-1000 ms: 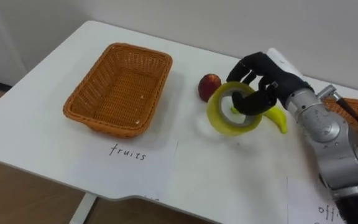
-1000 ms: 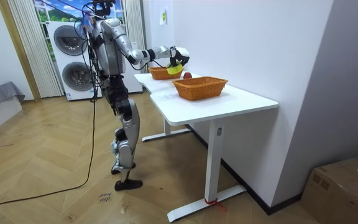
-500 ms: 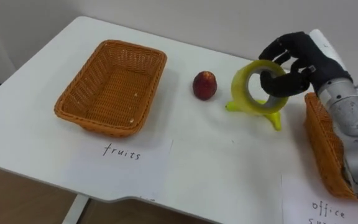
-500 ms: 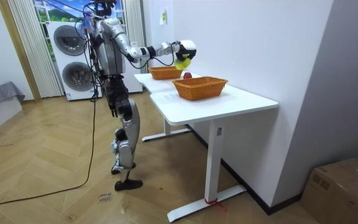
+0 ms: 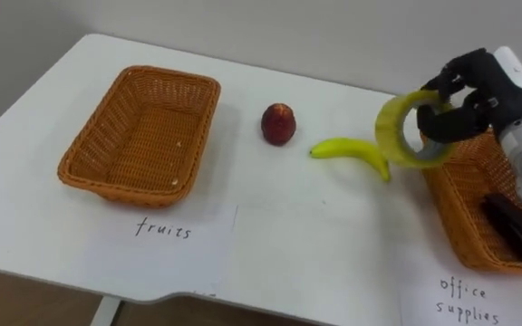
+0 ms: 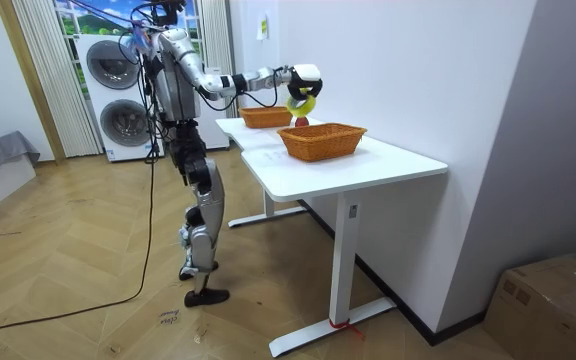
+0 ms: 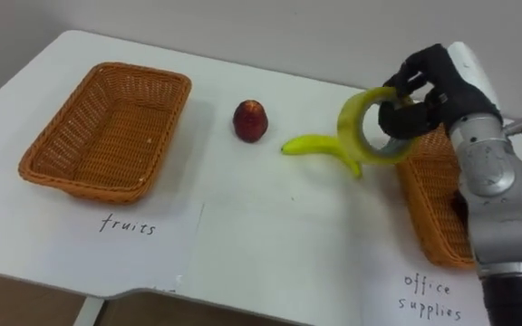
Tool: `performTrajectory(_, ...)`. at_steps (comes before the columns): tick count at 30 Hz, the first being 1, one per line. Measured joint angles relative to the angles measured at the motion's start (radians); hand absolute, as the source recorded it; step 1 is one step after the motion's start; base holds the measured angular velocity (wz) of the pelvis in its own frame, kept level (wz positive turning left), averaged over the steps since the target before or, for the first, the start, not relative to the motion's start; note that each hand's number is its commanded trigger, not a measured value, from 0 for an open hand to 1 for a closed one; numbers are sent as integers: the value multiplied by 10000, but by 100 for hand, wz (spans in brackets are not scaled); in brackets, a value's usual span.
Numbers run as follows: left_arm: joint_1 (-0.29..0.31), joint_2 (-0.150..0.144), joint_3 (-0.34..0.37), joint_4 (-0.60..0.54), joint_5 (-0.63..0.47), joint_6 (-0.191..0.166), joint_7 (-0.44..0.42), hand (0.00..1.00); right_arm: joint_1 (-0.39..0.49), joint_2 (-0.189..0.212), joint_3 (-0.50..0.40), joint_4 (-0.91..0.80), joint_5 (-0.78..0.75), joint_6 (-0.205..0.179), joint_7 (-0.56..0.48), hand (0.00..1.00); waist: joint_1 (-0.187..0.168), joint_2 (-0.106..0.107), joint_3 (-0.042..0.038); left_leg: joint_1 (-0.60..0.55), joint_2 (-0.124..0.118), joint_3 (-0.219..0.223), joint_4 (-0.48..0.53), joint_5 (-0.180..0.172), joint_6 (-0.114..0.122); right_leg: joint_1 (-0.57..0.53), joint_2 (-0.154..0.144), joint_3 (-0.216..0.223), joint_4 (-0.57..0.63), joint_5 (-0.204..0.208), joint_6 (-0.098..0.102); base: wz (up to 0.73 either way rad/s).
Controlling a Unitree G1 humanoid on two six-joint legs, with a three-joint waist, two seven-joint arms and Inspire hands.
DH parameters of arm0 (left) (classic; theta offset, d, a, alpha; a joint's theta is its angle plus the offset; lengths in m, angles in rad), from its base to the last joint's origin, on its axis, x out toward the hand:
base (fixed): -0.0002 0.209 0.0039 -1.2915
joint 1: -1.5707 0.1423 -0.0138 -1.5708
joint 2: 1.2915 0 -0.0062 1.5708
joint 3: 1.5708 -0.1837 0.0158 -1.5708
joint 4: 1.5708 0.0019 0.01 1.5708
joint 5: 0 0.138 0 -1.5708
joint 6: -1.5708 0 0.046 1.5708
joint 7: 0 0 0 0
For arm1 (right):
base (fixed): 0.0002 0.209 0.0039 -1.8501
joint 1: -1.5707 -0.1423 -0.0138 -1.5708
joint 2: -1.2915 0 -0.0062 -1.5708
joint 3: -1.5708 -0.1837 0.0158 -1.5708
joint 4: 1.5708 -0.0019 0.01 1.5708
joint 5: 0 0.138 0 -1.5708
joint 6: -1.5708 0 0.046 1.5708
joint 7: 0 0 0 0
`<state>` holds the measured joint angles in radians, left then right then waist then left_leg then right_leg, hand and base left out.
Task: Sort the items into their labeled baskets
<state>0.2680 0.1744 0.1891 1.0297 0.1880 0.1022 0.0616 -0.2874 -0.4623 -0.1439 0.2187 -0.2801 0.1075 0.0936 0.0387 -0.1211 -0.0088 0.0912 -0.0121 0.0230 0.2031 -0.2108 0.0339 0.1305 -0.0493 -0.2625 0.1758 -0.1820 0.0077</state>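
The right hand (image 5: 486,89), clutching the tape roll (image 5: 385,136), had swung rightward; release should wait until the basket (image 5: 460,222) lay beneath.

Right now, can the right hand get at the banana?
Probably not yet. The right hand is curled round the yellow tape roll by the office supplies basket. The banana lies close by on open table, nothing over it, so it looks reachable once the tape is let go.
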Motion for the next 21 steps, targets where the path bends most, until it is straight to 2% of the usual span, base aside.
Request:
performTrajectory(3,0,49,35,-13,3,0,0,0,189,-216,-40,168,44,1,-107,100,-93,15,1,21,8,-10,-24,-11,6,56,12,-18,0,0,0,0)
performTrajectory(9,0,50,48,-109,-17,-3,-19,0,585,-398,-340,531,246,33,-215,100,-133,21,7,53,2,83,-55,-13,15,-10,16,118,137,0,0,-5)
performTrajectory(14,34,59,50,-109,-14,-4,-18,0,597,-586,-354,698,444,30,-415,100,-202,-3,13,85,5,167,-54,-17,23,-19,17,155,143,0,0,-5)
performTrajectory(21,298,70,25,-108,-213,-3,171,0,1048,-610,-365,971,1265,21,-811,100,-319,7,50,88,30,248,-66,-18,23,-72,48,277,126,0,0,-3)
